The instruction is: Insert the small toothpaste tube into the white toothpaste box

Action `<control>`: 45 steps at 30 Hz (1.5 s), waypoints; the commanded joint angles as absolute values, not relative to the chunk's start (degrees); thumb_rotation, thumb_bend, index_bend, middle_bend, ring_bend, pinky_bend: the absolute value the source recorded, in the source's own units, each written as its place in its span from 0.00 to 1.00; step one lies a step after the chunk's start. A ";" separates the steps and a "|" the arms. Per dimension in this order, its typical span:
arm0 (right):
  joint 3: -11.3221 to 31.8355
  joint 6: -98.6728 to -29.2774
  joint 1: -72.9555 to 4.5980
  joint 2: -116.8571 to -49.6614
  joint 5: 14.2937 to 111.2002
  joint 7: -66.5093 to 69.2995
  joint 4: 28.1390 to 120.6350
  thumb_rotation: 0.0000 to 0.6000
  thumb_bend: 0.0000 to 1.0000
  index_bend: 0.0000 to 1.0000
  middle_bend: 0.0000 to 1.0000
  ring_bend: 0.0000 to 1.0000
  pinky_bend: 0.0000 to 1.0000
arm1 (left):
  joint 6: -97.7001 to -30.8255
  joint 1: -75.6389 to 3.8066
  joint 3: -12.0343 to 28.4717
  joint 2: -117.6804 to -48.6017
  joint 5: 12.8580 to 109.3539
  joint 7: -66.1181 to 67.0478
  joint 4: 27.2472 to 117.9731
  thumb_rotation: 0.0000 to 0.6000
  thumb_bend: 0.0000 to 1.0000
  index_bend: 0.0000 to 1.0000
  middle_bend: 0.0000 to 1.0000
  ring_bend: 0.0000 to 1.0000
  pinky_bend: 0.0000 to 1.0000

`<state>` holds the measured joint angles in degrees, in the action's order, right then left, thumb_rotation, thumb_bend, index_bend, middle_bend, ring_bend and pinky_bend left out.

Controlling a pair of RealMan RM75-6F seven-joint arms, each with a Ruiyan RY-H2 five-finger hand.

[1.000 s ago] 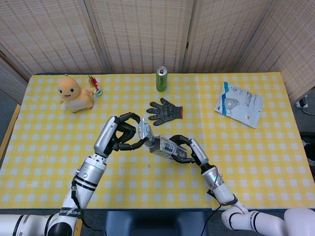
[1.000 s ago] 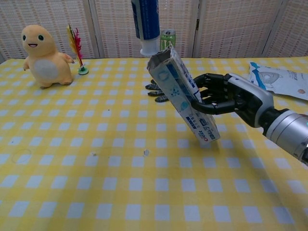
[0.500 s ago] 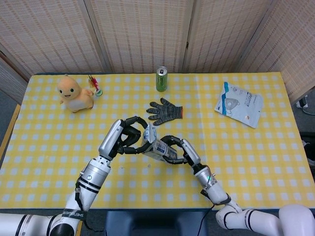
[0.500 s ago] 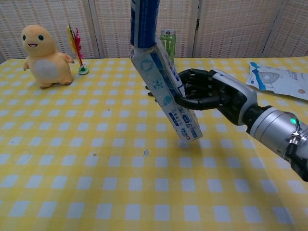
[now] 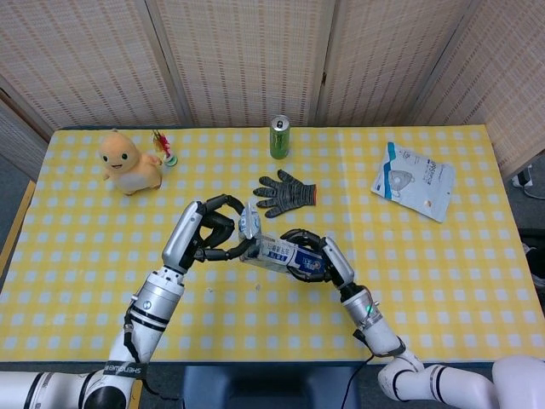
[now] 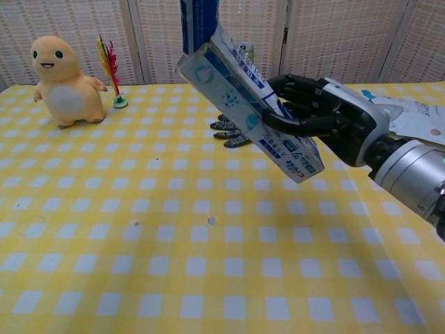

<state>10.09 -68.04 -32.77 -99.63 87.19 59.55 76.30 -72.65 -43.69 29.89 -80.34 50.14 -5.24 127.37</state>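
Observation:
My right hand (image 6: pixel 321 115) (image 5: pixel 313 256) grips the white and blue toothpaste box (image 6: pixel 249 101) (image 5: pixel 277 251), held above the table with its open end tilted up to the left. At the top of the chest view, the blue and white toothpaste tube (image 6: pixel 199 24) comes down into that open end. In the head view my left hand (image 5: pixel 213 234) holds the tube (image 5: pixel 249 221) at the box's mouth. Its lower end is hidden inside the box.
A grey work glove (image 5: pixel 285 189) lies behind the hands, with a green can (image 5: pixel 279 136) further back. A yellow plush toy (image 5: pixel 128 162) and a small feathered toy (image 5: pixel 162 146) stand at the back left. A packaged face mask (image 5: pixel 415 181) lies at the right.
The box has risen and tilted flatter, its mouth pushed up around the tube, which has gone in further. My right hand shifted very slightly left in the head view.

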 commanded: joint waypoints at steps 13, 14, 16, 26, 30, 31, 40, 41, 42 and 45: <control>9.74 -71.15 -32.00 -100.59 87.97 65.28 75.26 1.00 0.33 0.43 0.34 0.37 0.35 | -74.51 -42.58 30.72 -81.72 51.76 -8.32 127.84 1.00 0.72 0.89 1.00 1.00 1.00; 9.55 -71.45 -31.91 -100.81 88.21 66.13 74.88 1.00 0.34 0.43 0.34 0.37 0.35 | -74.96 -42.52 30.88 -82.00 51.79 -8.43 127.67 1.00 0.72 0.89 1.00 1.00 1.00; 8.98 -72.04 -31.76 -101.19 88.83 67.67 73.90 1.00 0.33 0.43 0.34 0.37 0.35 | -75.85 -42.33 31.52 -82.57 51.64 -9.12 127.45 1.00 0.72 0.89 1.00 1.00 1.00; 8.76 -74.61 -31.32 -101.20 89.75 72.05 72.34 1.00 0.33 0.43 0.34 0.37 0.35 | -76.36 -41.26 32.68 -82.47 51.39 -11.06 127.63 1.00 0.72 0.89 1.00 1.00 1.00; 9.13 -75.02 -31.49 -100.82 89.75 72.51 73.00 1.00 0.33 0.43 0.34 0.37 0.35 | -76.43 -41.03 32.01 -82.90 52.25 -11.13 127.70 1.00 0.72 0.89 1.00 1.00 1.00; 9.29 -75.13 -31.53 -100.66 89.68 72.70 73.32 1.00 0.33 0.43 0.34 0.37 0.35 | -76.45 -41.01 31.86 -83.06 52.40 -11.09 127.68 1.00 0.72 0.89 1.00 1.00 1.00; 9.94 -75.45 -32.08 -99.74 89.65 71.50 75.73 1.00 0.33 0.43 0.34 0.37 0.35 | -75.91 -41.25 29.40 -85.11 54.00 -10.24 126.41 1.00 0.72 0.89 1.00 1.00 1.00; 9.96 -75.42 -32.16 -99.68 89.66 71.43 75.94 1.00 0.33 0.43 0.34 0.37 0.35 | -75.90 -41.37 29.21 -85.49 54.10 -10.09 126.03 1.00 0.72 0.89 1.00 1.00 1.00; 10.00 -75.41 -32.21 -99.62 89.62 71.36 76.18 1.00 0.33 0.43 0.34 0.37 0.35 | -75.96 -41.49 29.02 -85.97 54.20 -9.94 125.58 1.00 0.72 0.89 1.00 1.00 1.00; 10.20 -75.47 -32.33 -99.59 89.46 71.03 76.58 1.00 0.33 0.43 0.35 0.37 0.35 | -75.98 -41.65 28.57 -86.82 54.49 -9.58 124.83 1.00 0.72 0.89 1.00 1.00 1.00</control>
